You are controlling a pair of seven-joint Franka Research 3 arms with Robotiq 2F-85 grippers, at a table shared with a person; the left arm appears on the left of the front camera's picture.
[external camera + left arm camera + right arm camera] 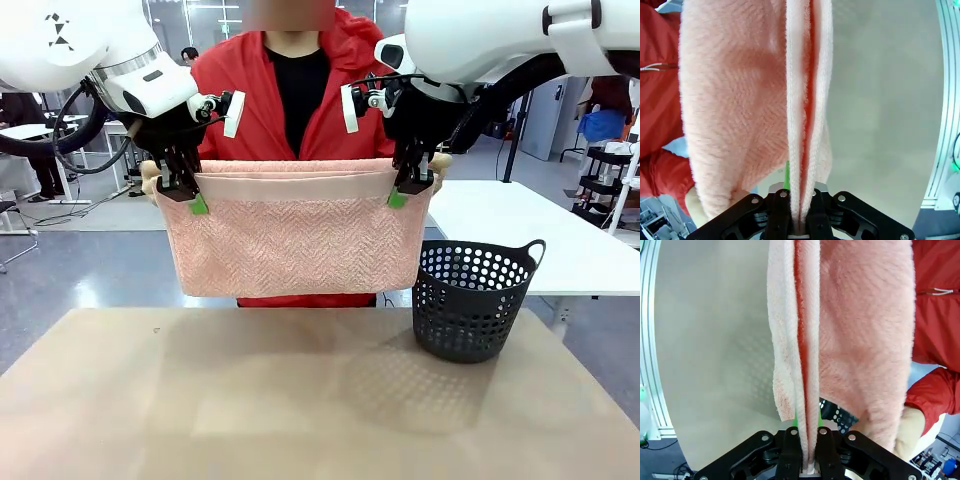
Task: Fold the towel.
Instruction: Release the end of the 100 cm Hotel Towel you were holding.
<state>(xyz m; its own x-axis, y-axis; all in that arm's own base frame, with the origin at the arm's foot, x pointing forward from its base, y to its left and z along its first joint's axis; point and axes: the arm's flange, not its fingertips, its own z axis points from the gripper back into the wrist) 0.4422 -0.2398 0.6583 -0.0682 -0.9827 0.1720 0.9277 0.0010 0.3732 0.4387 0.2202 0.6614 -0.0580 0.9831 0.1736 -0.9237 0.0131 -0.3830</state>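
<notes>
The salmon-pink towel (pixel 295 240) hangs doubled over above the table, its smooth band running along the top. My left gripper (pixel 190 195) is shut on its upper left corner and my right gripper (pixel 405 188) is shut on its upper right corner. In the left wrist view the towel (pixel 740 100) has its layered edges pinched in the left gripper (pixel 800 220). The right wrist view shows the same: the towel (pixel 865 340) with its edges clamped in the right gripper (pixel 809 460). A person in a red jacket stands behind, one hand (pixel 150 175) and the other hand (pixel 440 165) at the same corners.
A black perforated basket (pixel 470 300) stands on the right side of the tan table (pixel 300 400), just below the towel's right end. The person's hand (pixel 910 435) is close beside my right fingers.
</notes>
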